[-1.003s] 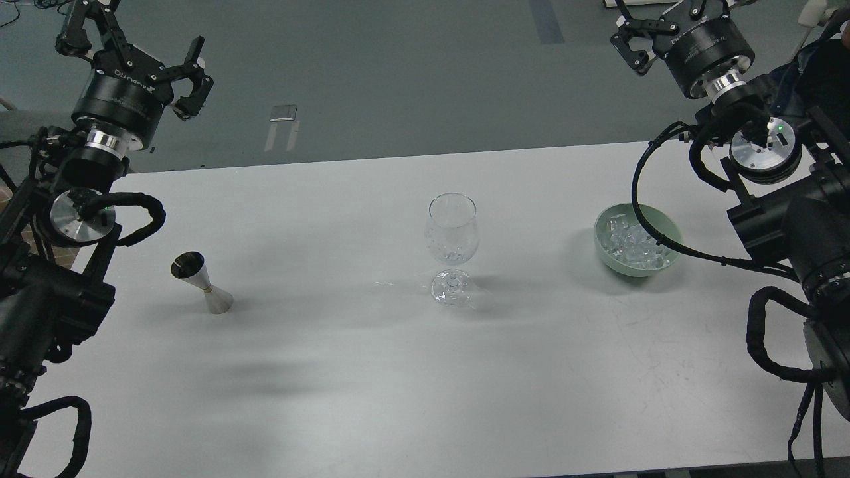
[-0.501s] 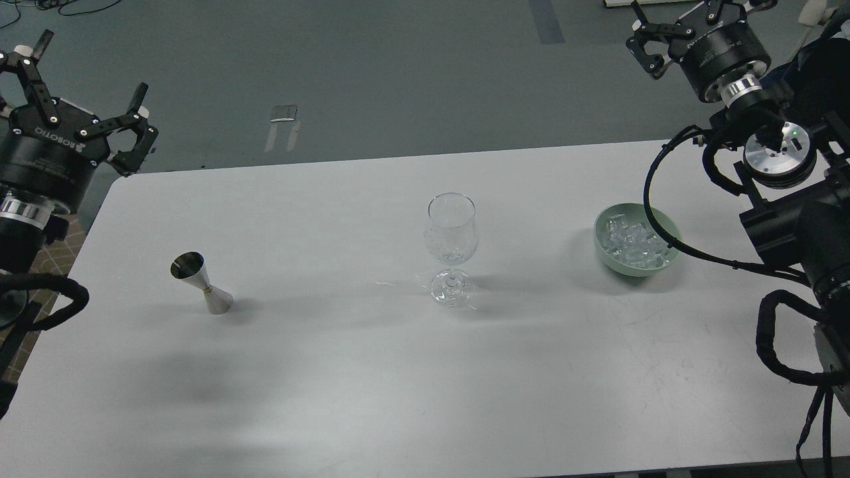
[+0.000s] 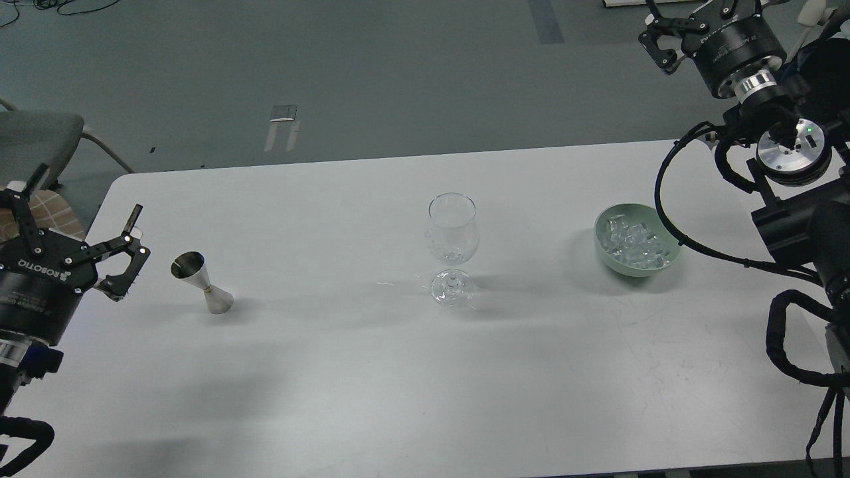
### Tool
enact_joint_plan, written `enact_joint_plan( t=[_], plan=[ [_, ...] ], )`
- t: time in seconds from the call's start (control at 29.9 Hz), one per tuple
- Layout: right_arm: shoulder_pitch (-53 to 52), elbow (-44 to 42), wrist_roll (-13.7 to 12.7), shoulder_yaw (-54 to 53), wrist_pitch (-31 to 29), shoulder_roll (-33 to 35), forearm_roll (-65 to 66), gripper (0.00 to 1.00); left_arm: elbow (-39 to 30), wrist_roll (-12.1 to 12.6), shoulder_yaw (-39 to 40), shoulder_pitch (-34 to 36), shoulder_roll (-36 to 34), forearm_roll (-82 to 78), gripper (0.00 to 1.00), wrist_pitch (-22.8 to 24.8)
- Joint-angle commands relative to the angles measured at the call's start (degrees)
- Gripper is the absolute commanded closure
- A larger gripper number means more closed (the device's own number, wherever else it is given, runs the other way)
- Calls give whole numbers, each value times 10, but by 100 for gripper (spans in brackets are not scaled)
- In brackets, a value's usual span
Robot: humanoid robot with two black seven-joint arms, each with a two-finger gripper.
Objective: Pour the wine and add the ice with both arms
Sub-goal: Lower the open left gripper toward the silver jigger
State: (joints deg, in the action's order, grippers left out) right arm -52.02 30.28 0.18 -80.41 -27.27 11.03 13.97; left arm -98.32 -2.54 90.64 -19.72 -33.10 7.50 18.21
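Note:
A clear stemmed wine glass [image 3: 451, 239] stands upright at the table's middle. A steel hourglass-shaped jigger [image 3: 200, 283] stands at the left; I cannot see any wine in it. The ice [image 3: 634, 242] is a heap of clear cubes in a pale green bowl [image 3: 603, 247] at the right. My left gripper [image 3: 80, 229] is open and empty at the table's left edge, a little left of the jigger and apart from it. My right gripper [image 3: 690, 23] is open and empty, high beyond the far right corner, well behind the bowl, partly cut off by the top edge.
The white table [image 3: 372, 372] has rounded corners and grey floor behind it. A grey chair [image 3: 40, 136] stands off the far left corner. My right arm's cables [image 3: 671, 219] loop close past the bowl's right rim.
My left arm has swung down and leftward, bringing its gripper from behind the far left corner to beside the jigger. My right gripper has drawn slightly to the right.

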Motion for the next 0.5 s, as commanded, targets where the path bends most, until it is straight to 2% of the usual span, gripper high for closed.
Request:
enact_joint_plan(
  t=[0.0,0.23,0.3,0.47],
  plan=[
    [5,7,0,1,1,0,2,0,-10,2,2,-27,46,3,3,2],
    [4,10,0,2,6,0,3,0,-10,16,2,-73,134,3,4,1],
    [5,10,0,2,6,0,4,0,-10,33,-1,-91,160,3,4,-1],
    [6,10,0,5,7,0,4,0,-6,43,-5,-113,187,3,5,-18]
  ],
)
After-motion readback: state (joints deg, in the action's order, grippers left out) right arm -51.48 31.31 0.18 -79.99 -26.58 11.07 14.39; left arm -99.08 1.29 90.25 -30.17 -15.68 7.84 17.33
